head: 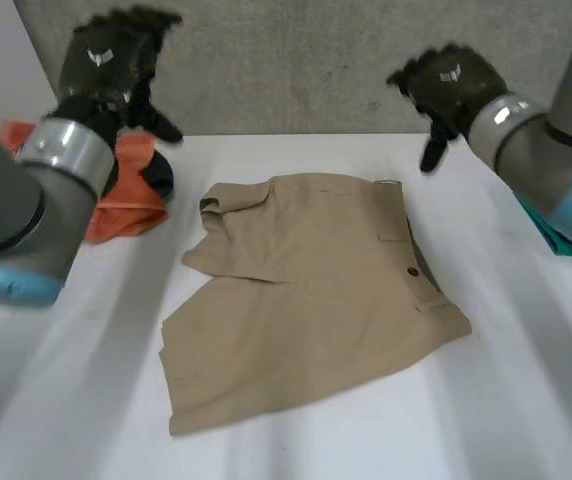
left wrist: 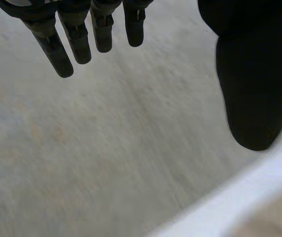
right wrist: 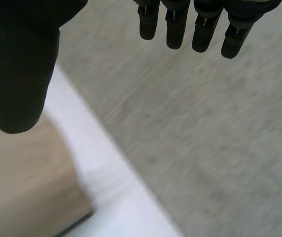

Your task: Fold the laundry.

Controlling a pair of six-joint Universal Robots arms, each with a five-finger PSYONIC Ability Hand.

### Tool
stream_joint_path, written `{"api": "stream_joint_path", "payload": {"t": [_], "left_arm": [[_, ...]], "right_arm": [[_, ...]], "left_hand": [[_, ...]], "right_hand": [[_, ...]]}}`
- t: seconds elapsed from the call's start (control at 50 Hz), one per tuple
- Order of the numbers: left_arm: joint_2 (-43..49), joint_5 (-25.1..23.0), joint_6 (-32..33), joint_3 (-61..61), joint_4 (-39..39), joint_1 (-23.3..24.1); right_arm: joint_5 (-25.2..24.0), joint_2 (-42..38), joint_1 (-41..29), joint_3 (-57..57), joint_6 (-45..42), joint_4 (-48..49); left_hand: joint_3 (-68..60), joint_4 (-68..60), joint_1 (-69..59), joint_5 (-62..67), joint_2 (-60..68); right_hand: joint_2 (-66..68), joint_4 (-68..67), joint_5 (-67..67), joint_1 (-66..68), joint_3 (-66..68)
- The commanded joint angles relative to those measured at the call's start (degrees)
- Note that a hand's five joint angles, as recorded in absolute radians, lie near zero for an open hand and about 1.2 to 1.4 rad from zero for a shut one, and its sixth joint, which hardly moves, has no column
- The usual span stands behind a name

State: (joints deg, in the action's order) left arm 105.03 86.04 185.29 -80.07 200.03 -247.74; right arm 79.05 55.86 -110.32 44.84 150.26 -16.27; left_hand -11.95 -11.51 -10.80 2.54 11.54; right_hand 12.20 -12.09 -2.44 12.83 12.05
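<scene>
A pair of tan shorts [head: 306,290] lies spread out on the white table [head: 526,400], with a button and waistband on the side toward my right arm. My left hand [head: 116,65] hovers high over the table's far left, fingers [left wrist: 77,34] straight and spread, holding nothing. Over the far right, my right hand [head: 451,85] is raised too, its fingers [right wrist: 200,24] straight and apart from the thumb, empty. A corner of the shorts [right wrist: 22,187] lies below the right thumb. Both hands are clear of the shorts.
An orange garment [head: 126,195] lies bunched at the far left of the table, with a dark item [head: 159,175] beside it. A teal cloth [head: 556,235] sits at the right edge under my right arm. A grey wall [head: 306,60] rises behind the table.
</scene>
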Motion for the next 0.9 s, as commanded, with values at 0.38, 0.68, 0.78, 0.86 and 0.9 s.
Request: {"api": "stream_joint_path", "payload": {"t": [0.38,0.68,0.78,0.86,0.9], "left_arm": [[-2.8,3.5,15.4,-35.7,-12.4,10.4],[-1.3,6.5,16.8,-36.6,-7.0,12.1],[-6.3,6.1,16.8,-37.3,-17.4,12.8],[-9.9,3.5,16.9,-36.7,-28.6,13.6],[-11.6,0.6,16.9,-36.1,-35.2,14.2]], "right_arm": [[-17.3,12.2,13.4,59.6,-14.5,21.0],[-12.8,12.2,13.4,63.9,-14.3,31.4],[-12.2,23.0,13.6,66.4,-17.5,21.4],[-11.8,27.9,15.7,66.2,-23.2,5.9],[-11.4,28.6,16.8,66.1,-26.2,-1.2]], "left_hand": [[-18.3,-18.7,-19.4,17.7,18.7],[-68.1,-68.5,-69.2,67.5,68.5],[-68.1,-68.5,-69.2,67.5,68.5],[-68.1,-68.5,-69.2,67.5,68.5],[-68.1,-68.5,-69.2,67.5,68.5]], "right_hand": [[18.7,-18.8,-18.5,18.1,18.9],[67.8,-67.9,-67.6,67.2,68.0],[67.8,-67.9,-67.6,67.2,68.0],[67.8,-67.9,-67.6,67.2,68.0],[67.8,-67.9,-67.6,67.2,68.0]]}}
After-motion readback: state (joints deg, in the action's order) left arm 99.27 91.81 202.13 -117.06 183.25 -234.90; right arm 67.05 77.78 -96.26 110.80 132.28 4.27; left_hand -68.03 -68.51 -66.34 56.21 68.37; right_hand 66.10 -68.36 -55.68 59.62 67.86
